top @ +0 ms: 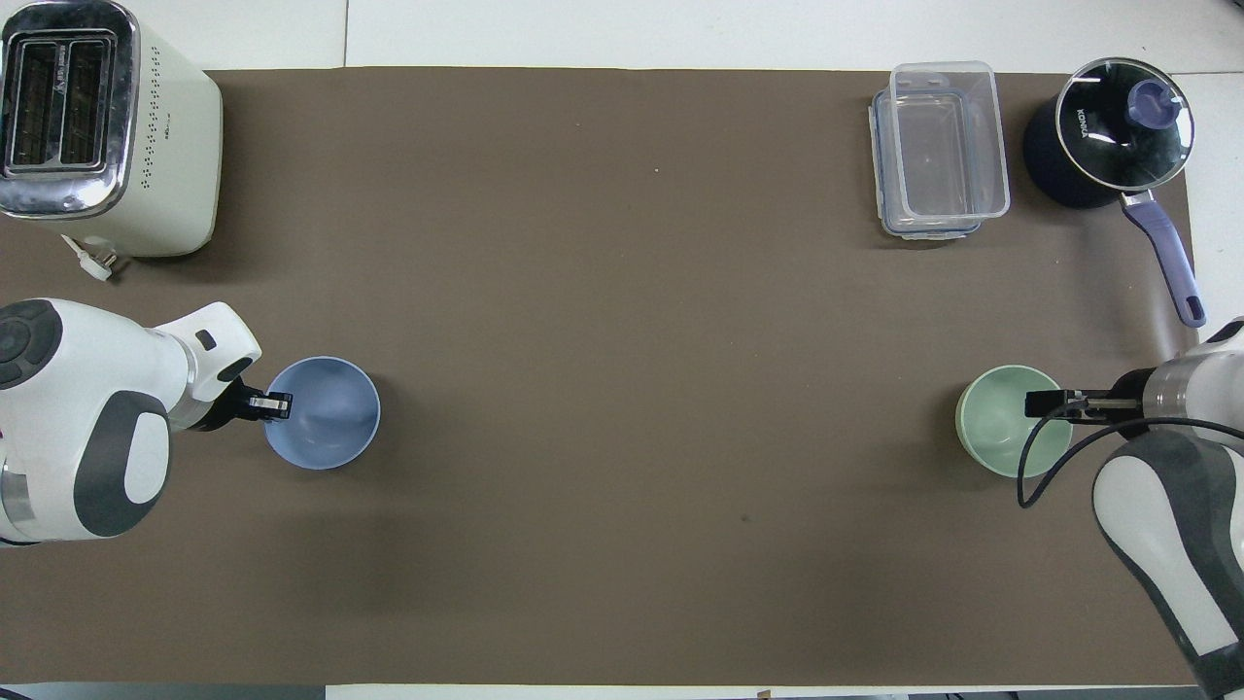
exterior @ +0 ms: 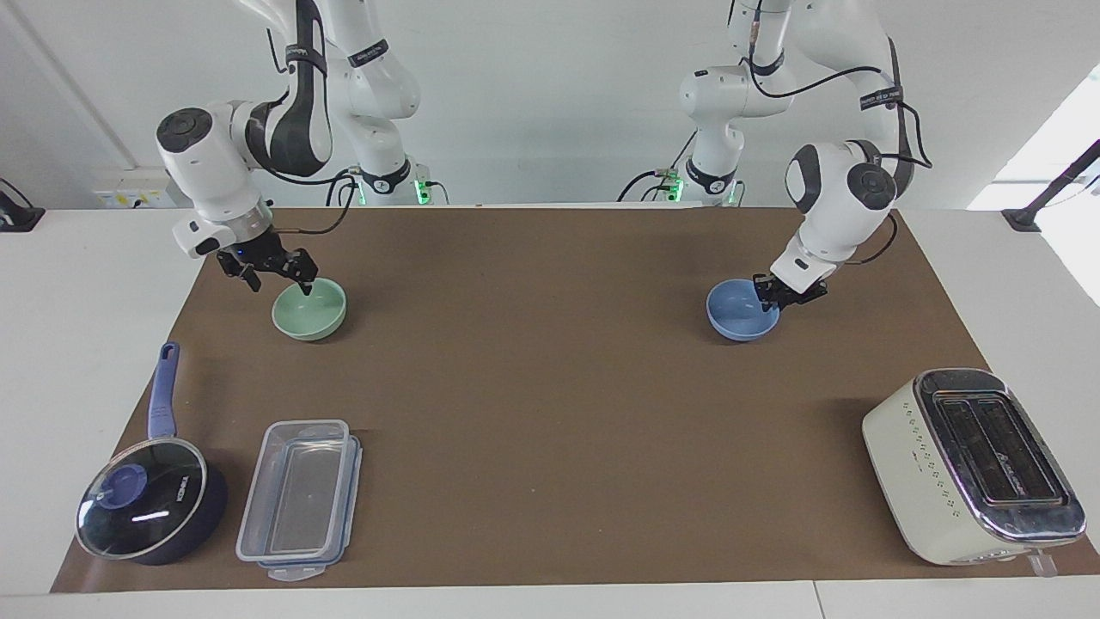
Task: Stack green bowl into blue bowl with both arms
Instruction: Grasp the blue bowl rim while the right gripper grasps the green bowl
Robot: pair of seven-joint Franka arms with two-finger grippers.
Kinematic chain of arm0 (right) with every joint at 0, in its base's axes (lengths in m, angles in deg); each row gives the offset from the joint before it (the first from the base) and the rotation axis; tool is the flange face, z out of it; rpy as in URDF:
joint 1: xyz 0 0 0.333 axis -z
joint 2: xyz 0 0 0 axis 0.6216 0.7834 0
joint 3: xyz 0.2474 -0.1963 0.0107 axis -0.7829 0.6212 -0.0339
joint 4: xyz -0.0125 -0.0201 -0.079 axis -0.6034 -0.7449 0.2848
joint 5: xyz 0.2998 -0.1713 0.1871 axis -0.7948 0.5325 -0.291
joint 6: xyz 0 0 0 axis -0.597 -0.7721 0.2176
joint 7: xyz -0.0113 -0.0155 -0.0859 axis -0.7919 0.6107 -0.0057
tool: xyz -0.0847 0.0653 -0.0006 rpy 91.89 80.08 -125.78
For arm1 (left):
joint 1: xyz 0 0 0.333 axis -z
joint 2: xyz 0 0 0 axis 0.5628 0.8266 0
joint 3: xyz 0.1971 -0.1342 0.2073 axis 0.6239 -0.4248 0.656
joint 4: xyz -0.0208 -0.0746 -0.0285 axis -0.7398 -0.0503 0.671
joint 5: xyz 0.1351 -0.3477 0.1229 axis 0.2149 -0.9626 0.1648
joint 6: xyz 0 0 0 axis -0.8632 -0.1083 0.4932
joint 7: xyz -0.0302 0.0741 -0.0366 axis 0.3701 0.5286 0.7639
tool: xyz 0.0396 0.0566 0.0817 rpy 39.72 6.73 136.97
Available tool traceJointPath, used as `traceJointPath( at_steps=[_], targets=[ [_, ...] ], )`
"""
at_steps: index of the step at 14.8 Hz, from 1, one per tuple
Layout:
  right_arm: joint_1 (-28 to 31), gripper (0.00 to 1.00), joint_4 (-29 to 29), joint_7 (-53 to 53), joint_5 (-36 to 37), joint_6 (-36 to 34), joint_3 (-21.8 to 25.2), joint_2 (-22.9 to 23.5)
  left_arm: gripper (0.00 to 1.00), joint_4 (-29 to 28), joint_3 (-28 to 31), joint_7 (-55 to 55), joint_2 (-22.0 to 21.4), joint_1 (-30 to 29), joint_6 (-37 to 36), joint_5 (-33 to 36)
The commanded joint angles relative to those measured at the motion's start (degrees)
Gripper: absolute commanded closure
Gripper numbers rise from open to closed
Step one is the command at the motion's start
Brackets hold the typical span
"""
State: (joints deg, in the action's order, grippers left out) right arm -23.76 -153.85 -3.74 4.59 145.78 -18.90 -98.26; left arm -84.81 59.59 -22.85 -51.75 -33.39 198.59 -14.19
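On the brown surface [exterior: 550,413], toward the left arm's end, the blue bowl [exterior: 739,316] is sitting upright. The left pincer [exterior: 778,297] is pinching its rim on the side toward that end, one finger inside and one outside. Toward the right arm's end, the green bowl [exterior: 311,313] is sitting upright, well apart from the blue one. The right pincer [exterior: 277,277] is hanging spread at its rim, one finger over the inside, the other outside. Farther from the robots, a toaster [exterior: 971,464], a clear container [exterior: 301,499] and a lidded saucepan [exterior: 146,507] are standing.
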Motion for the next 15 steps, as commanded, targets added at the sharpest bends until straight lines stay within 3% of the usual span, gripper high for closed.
traceJointPath(
  at_steps=[1,4,7,8,9,10,11,13,15],
  targets=[
    [3.1,0.00,-1.8,-3.5,-0.3,3.4,-0.5,1.7,1.00,-0.9,0.1,0.4,-0.3,-0.6,1.8,1.2],
    [4.7,0.00,-3.1,-4.2,-0.4,7.5,-0.5,4.2,1.00,3.7,-0.1,-0.4,1.5,-1.0,-1.1,1.1],
    [5.3,0.01,-4.0,-5.0,-0.4,9.0,-0.5,5.0,1.00,21.5,-0.4,-8.7,8.0,3.7,-16.7,-0.4],
    [5.3,0.08,-4.4,-5.0,-0.4,9.0,-0.5,5.0,1.00,26.6,-0.4,-13.3,10.0,6.6,-20.1,-2.2],
    [5.3,0.36,-4.5,-5.0,-0.5,8.9,-0.5,4.9,1.00,30.1,-0.3,-18.6,11.1,9.7,-22.5,-3.8],
    [5.2,0.83,-4.7,-4.9,-0.9,8.9,-0.5,4.9,1.00,31.1,-0.3,-24.8,11.4,14.1,-21.9,-4.8],
    [5.2,1.00,-4.8,-5.0,-1.1,8.9,-0.5,4.9,1.00,30.7,-0.3,-30.6,11.4,18.1,-19.5,-5.6],
    [5.1,1.00,-4.8,-5.3,-1.1,8.3,-0.6,4.8,1.00,28.0,-0.4,-39.5,11.5,26.1,-13.1,-5.8],
    [5.1,1.00,-4.8,-5.3,-1.2,7.7,-0.6,4.8,1.00,27.5,-0.4,-44.2,14.5,31.7,-9.1,-6.3]
  ],
)
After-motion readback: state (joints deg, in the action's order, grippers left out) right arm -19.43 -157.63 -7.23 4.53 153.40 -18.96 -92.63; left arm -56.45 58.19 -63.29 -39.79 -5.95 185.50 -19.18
